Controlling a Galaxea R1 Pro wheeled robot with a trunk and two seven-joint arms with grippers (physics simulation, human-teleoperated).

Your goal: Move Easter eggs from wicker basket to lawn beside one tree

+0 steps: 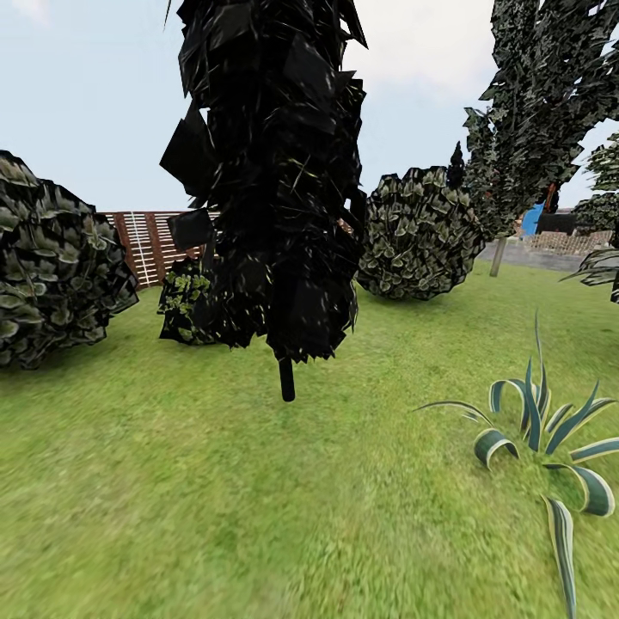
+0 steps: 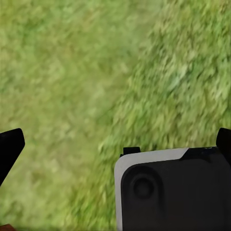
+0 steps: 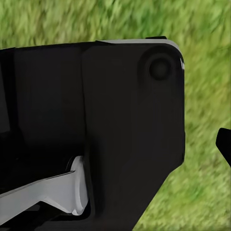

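Note:
The Easter eggs and the wicker basket are out of view, and so is a thick-trunked tree. The lawn spreads wide and green in front of me in the head view. In the left wrist view my left gripper hangs open over grass, its black fingertips far apart with nothing between them. In the right wrist view one black fingertip of my right gripper stands at the picture's edge over grass. The other finger is hidden behind my own dark body.
A dark cone-shaped tree on a thin stem stands straight ahead. Round bushes sit at left and back right. A striped spiky plant grows at right. A brown slat fence runs behind. Another dark tree rises at far right.

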